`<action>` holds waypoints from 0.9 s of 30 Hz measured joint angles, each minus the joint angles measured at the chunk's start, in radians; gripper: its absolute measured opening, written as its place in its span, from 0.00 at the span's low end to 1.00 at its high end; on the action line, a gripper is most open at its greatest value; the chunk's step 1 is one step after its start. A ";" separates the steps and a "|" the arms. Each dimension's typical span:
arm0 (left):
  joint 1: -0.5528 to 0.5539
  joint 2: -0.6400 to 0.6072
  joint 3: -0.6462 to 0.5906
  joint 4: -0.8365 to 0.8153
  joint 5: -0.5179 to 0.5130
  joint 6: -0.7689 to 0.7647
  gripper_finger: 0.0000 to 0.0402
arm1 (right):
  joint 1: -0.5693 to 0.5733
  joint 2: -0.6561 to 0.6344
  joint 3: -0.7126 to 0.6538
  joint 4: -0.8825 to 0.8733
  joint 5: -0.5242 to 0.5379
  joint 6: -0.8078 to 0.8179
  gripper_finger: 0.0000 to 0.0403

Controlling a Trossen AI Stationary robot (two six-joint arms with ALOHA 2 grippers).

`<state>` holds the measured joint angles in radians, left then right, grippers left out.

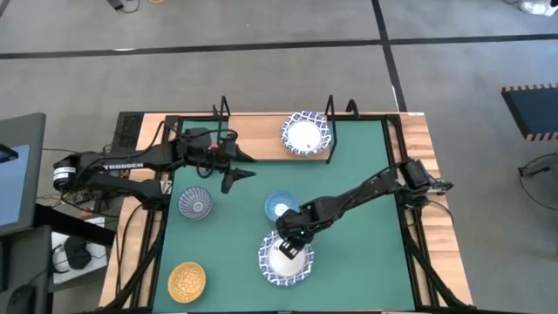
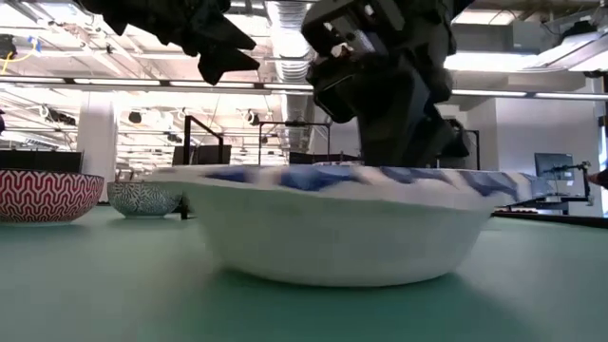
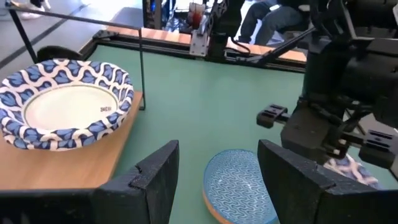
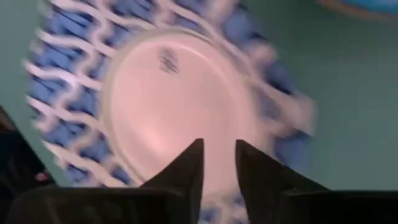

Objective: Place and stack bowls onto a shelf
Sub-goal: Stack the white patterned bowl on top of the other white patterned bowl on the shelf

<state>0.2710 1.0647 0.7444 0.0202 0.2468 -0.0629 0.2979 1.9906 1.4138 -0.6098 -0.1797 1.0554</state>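
Shelf (image 1: 261, 139) spans the mat's (image 1: 349, 262) 12 o'clock edge, carrying one white lattice bowl (image 1: 306, 134). Second lattice bowl (image 1: 285, 260) sits at 6 o'clock; right gripper (image 1: 290, 247) hovers above, fingers nearly together. Left gripper (image 1: 240, 166), at 10 o'clock, is spread, empty.

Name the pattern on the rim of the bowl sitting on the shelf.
The bowl on the shelf has a blue-and-white lattice rim; left wrist view shows it best.

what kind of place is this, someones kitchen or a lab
Most likely a robotics lab or workshop, not a kitchen. Exposed ceiling ducts run over an open hall, a monitor sits on a desk behind, and the floor is bare grey with taped lines.
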 joint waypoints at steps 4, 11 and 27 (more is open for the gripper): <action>0.000 -0.002 0.000 -0.020 0.000 -0.005 0.51 | 0.001 0.005 0.000 -0.024 0.000 0.005 0.17; -0.003 -0.021 0.000 -0.048 -0.012 0.002 0.51 | 0.001 -0.049 0.000 -0.080 0.030 0.005 0.12; -0.002 -0.017 0.000 -0.003 -0.109 0.044 0.51 | 0.000 -0.024 0.000 -0.149 0.081 -0.128 0.42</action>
<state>0.2687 1.0481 0.7444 0.0174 0.1375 -0.0193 0.2984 1.9670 1.4138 -0.7591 -0.0983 0.9275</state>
